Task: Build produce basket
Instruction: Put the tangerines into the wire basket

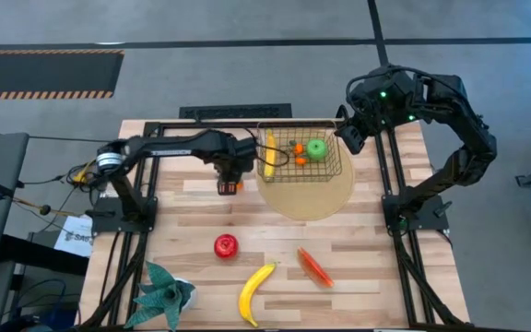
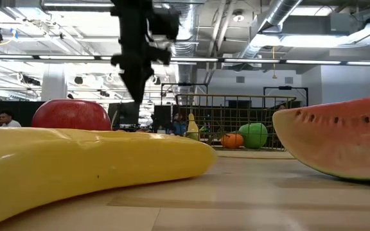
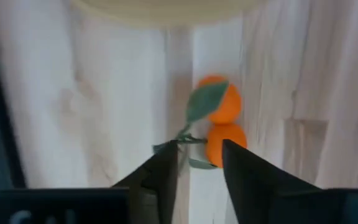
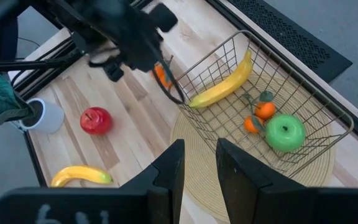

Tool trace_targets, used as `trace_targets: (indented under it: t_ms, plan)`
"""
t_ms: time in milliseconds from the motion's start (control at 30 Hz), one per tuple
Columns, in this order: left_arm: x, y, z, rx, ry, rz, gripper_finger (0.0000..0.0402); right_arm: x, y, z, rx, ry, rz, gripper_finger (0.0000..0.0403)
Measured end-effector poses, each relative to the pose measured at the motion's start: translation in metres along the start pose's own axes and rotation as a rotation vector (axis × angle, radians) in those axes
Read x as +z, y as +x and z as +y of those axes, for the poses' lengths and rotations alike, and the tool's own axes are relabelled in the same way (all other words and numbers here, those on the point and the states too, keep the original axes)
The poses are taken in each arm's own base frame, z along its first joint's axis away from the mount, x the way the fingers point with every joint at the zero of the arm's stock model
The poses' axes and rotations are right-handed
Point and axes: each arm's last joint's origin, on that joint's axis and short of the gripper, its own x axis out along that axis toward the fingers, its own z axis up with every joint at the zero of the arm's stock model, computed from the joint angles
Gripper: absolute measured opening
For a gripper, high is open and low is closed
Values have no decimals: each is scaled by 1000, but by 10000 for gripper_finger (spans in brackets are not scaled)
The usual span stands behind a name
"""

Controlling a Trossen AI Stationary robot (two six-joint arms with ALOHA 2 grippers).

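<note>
1. We saw the rectangular gold-coloured wire mesh basket (image 1: 300,153) sitting on a round tan woven mat (image 1: 307,195) toward the far side of the pale wooden slatted bench (image 1: 358,263), its see-through grid sides upright.
2. Inside the basket lay a yellow toy banana (image 1: 269,153) against the left end, a small orange cluster with leaves (image 1: 298,148) in the middle and a green toy apple (image 1: 316,148) just beside it.
3. The left gripper (image 3: 194,163) hung above the bench just left of the basket, its fingers parted a little, with a second orange cluster with a green leaf (image 3: 219,119) lying on the wood just past the fingertips and not pinched.
4. The right gripper (image 4: 197,160) hovered off the basket's far right corner, its fingers slightly apart and holding nothing.
5. On the near half of the bench lay a red toy apple (image 1: 226,245), a second yellow banana (image 1: 254,292) and an orange-red watermelon-like slice (image 1: 313,266), each well apart from the others.
6. A teal spiky-leaved plant in a white pot (image 1: 165,290) stood at the near left corner.
7. Black frame rails (image 1: 399,221) ran along both sides, and open wood lay between the basket and the near produce.
</note>
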Motion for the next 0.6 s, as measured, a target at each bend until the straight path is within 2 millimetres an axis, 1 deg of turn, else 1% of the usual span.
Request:
trace_targets:
  t_ms: [167, 300, 400, 533, 600]
  plan:
    - [6, 40, -4, -32, 49, 151, 160, -1, 0, 0, -5, 0, 10, 111]
    - [9, 62, -6, -47, 79, 218, 187, -1, 0, -1, -6, 0, 14, 111]
    - [10, 72, -6, -22, 101, 253, 198, -2, 0, -1, -7, 0, 17, 111]
    - [10, 72, -1, 47, 100, 257, 201, -2, 0, -1, -8, 0, 18, 111]
    - [10, 71, 1, 51, 86, 246, 200, -2, 0, -1, -8, 0, 18, 111]
